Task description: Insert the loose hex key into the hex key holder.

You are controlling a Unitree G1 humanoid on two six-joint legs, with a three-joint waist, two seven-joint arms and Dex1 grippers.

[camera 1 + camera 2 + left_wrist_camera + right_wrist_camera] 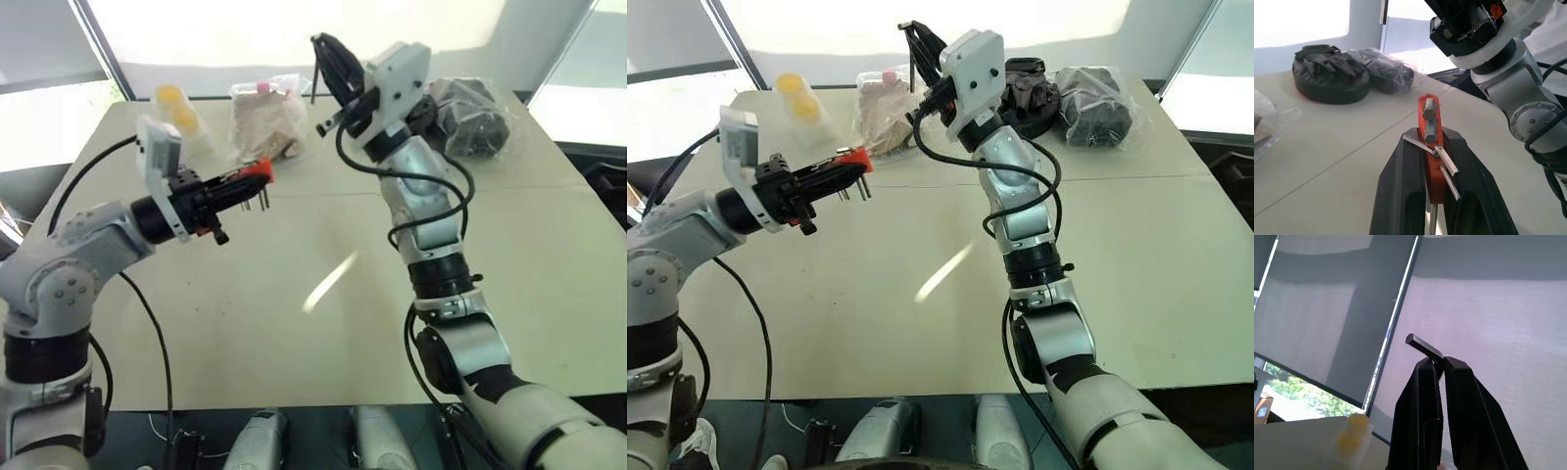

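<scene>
Right wrist view: right gripper (1440, 363) pinches loose hex key (1422, 345); left wrist view: left gripper (1434, 147) clamps hex key holder (1428, 128).

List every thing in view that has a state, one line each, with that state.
Hex key holder: held off the table, clamped in the left end effector, short keys sticking out.
Loose hex key: pinched in the right end effector, raised, not yet inserted.
Left end effector: shut on the holder.
Right end effector: shut on the key.
</scene>
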